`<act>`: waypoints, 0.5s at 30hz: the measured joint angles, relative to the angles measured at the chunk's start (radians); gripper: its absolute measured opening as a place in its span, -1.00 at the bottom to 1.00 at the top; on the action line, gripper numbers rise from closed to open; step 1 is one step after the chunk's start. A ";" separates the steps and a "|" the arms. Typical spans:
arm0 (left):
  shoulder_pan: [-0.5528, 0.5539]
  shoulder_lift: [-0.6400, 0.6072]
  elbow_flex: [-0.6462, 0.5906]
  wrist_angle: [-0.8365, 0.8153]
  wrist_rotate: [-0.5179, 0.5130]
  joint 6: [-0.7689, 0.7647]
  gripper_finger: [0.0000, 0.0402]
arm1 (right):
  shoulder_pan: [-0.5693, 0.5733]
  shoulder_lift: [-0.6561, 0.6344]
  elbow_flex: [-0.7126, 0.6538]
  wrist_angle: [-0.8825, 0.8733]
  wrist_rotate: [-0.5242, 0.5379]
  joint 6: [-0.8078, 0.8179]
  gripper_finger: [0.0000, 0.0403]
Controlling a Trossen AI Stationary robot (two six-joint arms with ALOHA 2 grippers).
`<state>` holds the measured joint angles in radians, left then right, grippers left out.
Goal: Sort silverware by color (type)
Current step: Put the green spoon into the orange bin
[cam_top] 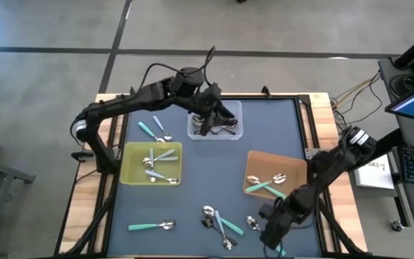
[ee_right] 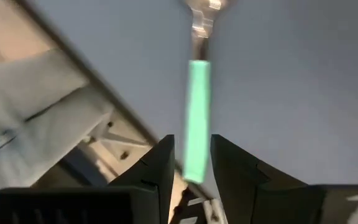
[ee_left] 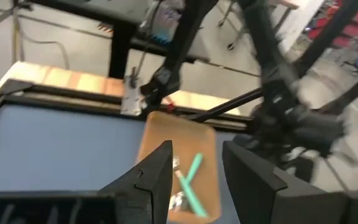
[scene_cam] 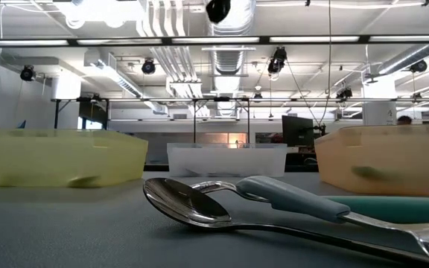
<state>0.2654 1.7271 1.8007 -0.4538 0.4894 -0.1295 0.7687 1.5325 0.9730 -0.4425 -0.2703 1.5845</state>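
Observation:
My left gripper [cam_top: 208,119] hovers open over the clear tray [cam_top: 237,133], which holds dark utensils [cam_top: 225,129]; in its wrist view the open fingers [ee_left: 197,149] hold nothing. My right gripper [cam_top: 268,234] is low near the table's near edge. Its fingers [ee_right: 191,140] stand narrowly open on either side of the handle end of a teal-green-handled utensil [ee_right: 196,106]. The yellow tray [cam_top: 124,162] holds pale-blue-handled pieces [cam_top: 160,157], and the orange-brown tray [cam_top: 254,158] holds teal-handled ones [cam_top: 268,187]. My right gripper straddles the free end of the teal handle [ee_right: 194,171], with the fingers along the utensil's length. The handle does not fill the gap, and I cannot tell whether either finger touches it.
Loose silverware lies on the blue mat: a teal piece [cam_top: 152,226] near left, a pile [cam_top: 218,219] near the middle, the teal-handled spoon under my right gripper, and two pieces [cam_top: 153,129] beyond the yellow tray. The low view shows a spoon [scene_cam: 188,202] close up.

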 joint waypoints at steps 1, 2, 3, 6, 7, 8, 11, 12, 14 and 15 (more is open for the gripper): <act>-0.011 0.000 0.024 -0.015 -0.001 -0.003 -0.39 | 0.007 0.018 0.000 -0.004 0.001 0.017 -0.53; -0.022 0.000 0.049 -0.029 -0.001 -0.004 -0.39 | 0.014 0.035 0.000 -0.003 0.001 0.025 -0.53; -0.032 0.000 0.072 -0.040 -0.002 -0.004 -0.39 | 0.019 0.051 0.000 -0.002 0.001 0.029 -0.53; -0.061 0.000 0.145 -0.078 -0.006 -0.003 -0.39 | 0.028 0.092 0.000 0.000 0.001 0.029 -0.53; -0.069 0.000 0.171 -0.093 -0.007 -0.003 -0.39 | 0.030 0.104 0.000 0.002 0.001 0.029 -0.53; -0.077 0.000 0.197 -0.103 -0.009 -0.003 -0.39 | 0.030 0.113 0.000 0.003 0.001 0.028 -0.53; -0.093 0.000 0.274 -0.133 -0.009 -0.003 -0.39 | 0.032 0.133 0.000 0.016 0.005 0.023 -0.53; -0.096 0.000 0.297 -0.146 -0.010 -0.003 -0.39 | 0.032 0.136 0.000 0.018 0.006 0.022 -0.53; -0.102 0.000 0.330 -0.149 -0.015 -0.003 -0.39 | 0.032 0.138 0.000 0.040 0.010 0.022 -0.53; -0.105 0.000 0.344 -0.152 -0.026 -0.003 -0.39 | 0.032 0.138 0.003 0.045 0.014 0.021 -0.53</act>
<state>0.1608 1.7267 2.1445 -0.6054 0.4632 -0.1326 0.8009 1.6703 0.9759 -0.3975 -0.2566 1.6053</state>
